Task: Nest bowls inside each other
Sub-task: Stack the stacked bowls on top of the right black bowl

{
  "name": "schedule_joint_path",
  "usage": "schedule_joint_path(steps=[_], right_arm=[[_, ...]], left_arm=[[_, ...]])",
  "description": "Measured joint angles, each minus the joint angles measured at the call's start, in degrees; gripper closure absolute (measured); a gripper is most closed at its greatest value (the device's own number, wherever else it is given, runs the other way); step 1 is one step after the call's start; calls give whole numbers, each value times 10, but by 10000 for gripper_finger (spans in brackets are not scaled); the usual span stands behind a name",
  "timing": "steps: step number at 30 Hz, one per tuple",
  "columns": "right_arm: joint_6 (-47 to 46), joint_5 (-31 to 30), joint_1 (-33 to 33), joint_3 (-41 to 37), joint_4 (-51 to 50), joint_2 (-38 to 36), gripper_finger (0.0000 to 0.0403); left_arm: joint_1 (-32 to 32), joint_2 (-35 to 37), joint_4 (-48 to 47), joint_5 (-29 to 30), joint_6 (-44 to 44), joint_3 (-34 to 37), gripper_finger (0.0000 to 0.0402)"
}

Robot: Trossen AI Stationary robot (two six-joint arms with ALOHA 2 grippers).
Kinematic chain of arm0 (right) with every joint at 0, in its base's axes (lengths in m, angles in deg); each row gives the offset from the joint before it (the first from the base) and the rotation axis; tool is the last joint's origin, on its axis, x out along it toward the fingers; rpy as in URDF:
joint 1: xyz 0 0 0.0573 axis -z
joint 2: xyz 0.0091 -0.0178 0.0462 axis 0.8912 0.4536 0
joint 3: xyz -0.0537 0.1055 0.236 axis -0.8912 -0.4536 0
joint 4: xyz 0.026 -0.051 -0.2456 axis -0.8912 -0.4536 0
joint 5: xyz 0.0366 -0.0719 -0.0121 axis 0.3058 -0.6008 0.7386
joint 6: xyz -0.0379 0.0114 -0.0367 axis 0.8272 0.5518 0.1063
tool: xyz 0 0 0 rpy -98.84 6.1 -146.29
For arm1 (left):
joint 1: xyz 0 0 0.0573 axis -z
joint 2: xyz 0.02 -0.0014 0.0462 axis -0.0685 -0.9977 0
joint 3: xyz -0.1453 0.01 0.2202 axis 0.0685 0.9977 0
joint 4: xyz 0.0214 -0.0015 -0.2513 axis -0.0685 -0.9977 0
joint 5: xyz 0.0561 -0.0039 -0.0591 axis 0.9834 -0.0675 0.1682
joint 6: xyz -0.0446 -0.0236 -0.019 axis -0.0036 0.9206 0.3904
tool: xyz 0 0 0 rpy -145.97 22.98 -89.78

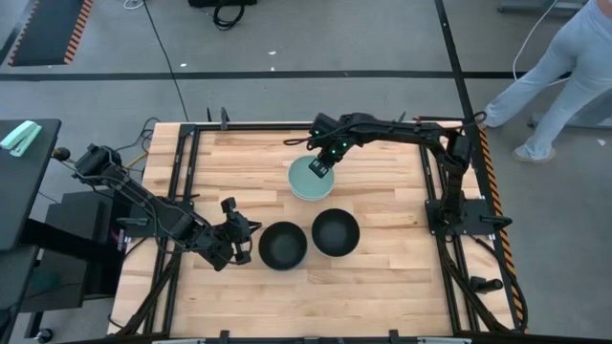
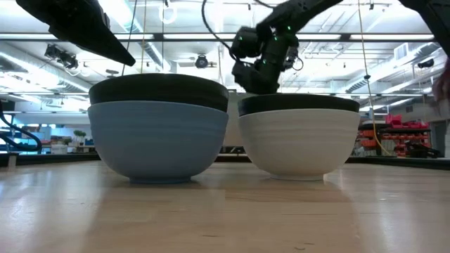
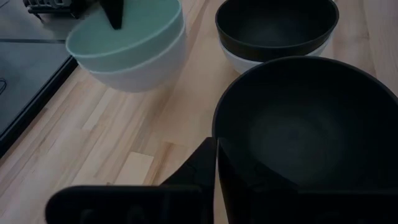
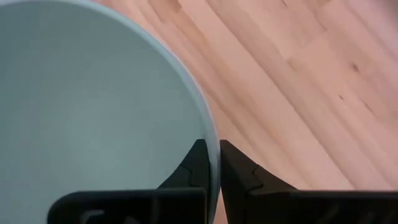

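Observation:
A mint green bowl [image 1: 308, 178] sits tilted in a white bowl [image 3: 140, 68] at the table's middle, with my right gripper [image 1: 320, 168] shut on its rim. Nearer the front, a black bowl [image 1: 283, 245] is nested in a blue bowl [image 2: 158, 144]. My left gripper [image 1: 245, 239] is shut and empty near that black bowl's left rim. To the right of this pair, another black bowl [image 1: 336, 232] sits nested in a second white bowl [image 2: 299, 144]. My left gripper hovers near the black bowl's rim [image 3: 219, 134] on its left side, with nothing between the fingers. The fingers slant down from the table's left. The bowl sits upright in the blue bowl. My right gripper pinches the mint green bowl's rim [image 4: 211, 134] on its far-right side, one finger inside and one outside, pointing steeply down from above. The bowl tilts inside the white bowl; whether it is lifted clear of it I cannot tell.
Bare wooden tabletop [image 1: 382, 277] lies in front of and to the right of the bowls. Black frame rails [image 1: 182, 191] run along the table's sides. A person [image 1: 559, 67] stands beyond the far right corner.

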Motion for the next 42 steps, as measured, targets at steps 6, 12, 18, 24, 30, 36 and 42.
schedule_joint_path(steps=[6, 12, 18, 24, 30, 36, 42], right_arm=[[0, -46, -25, 84, -122, 0, 385], [-15, -73, -65, 168, -219, 0, 385], [-30, -81, -112, 237, -265, 0, 385], [-55, -85, -162, 259, -317, -1, 385], [-79, -88, -221, 250, -341, -12, 385], [-99, -93, -274, 248, -340, -21, 385], [-128, -116, -314, 248, -349, -23, 385]], left_arm=[[0, 0, 0, 0, 0, 0, 385], [0, 0, 1, 0, 1, 0, 379], [0, 0, 2, 0, 3, 0, 374], [0, 0, 2, 0, 3, 0, 384], [0, 0, 2, 0, 2, 0, 386], [0, 0, 2, 0, 6, 0, 375], [1, 0, 3, -11, 20, 0, 370]])
